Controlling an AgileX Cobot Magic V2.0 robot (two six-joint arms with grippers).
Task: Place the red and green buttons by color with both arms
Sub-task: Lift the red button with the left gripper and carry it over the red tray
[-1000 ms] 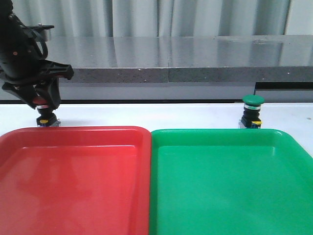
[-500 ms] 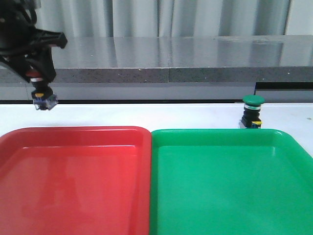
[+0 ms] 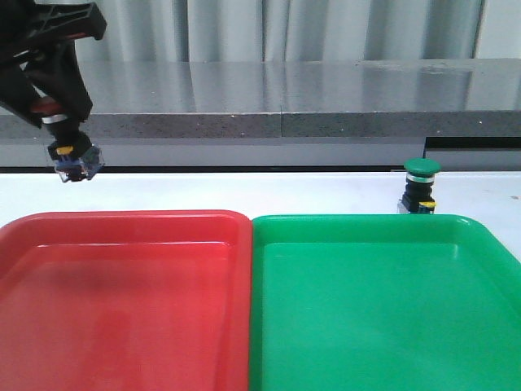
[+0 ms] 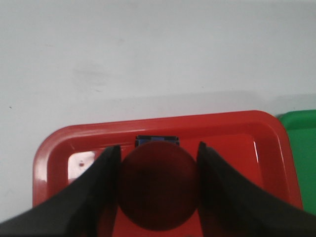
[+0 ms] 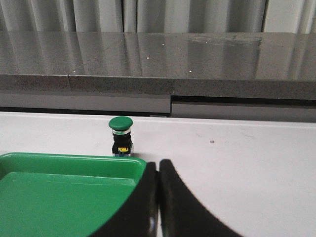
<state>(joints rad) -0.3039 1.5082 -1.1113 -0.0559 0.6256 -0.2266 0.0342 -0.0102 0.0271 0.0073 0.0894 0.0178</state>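
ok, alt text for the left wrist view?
The left gripper, seen from above, holds the red button by its dark-red cap between black jaws, above the red tray. White table lies beyond; a corner of the green tray shows.

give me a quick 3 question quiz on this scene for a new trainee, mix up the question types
1. True or false: the green button lies inside the green tray.
2. What is the left gripper holding?
A. nothing
B. the red button
C. the rim of the red tray
3. Fill in: in the right wrist view the fingers of the right gripper are pressed ____, with nothing between them.

Key:
1. False. It stands upright on the white table just beyond the tray's far edge.
2. B. The fingers flank its dark-red cap, and the front view shows it lifted clear of the table.
3. together
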